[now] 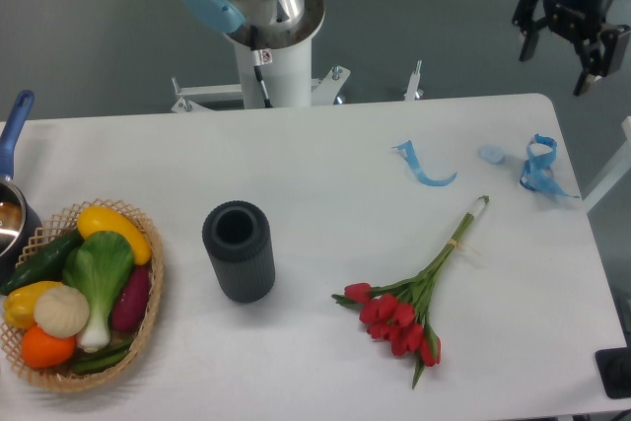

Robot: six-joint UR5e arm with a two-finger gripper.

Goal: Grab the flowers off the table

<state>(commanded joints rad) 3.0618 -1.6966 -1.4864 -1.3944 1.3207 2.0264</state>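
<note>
Currently the flowers (pixel 412 305) are seen lying on the table (pixel 315 145), well apart from the empty, spread gripper (pixel 566 49) raised beyond the far right corner, stems slanted toward it

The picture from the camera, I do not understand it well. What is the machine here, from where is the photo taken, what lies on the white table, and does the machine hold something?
There is one picture, taken by a fixed camera that looks down at the table from the front. The white column at the far edge is the base of a robot arm. Its claw, a black part with two fingers, hangs at the top right, beyond the table's corner. The fingers are spread apart and hold nothing.

On the table lie the flowers, a bunch of red tulips with green stems, lying flat at the right front. Beyond them are curled blue ribbon pieces. In the middle stands a dark ribbed cup. At the left is a basket of toy vegetables, and a pot with a blue handle at the edge.
</note>
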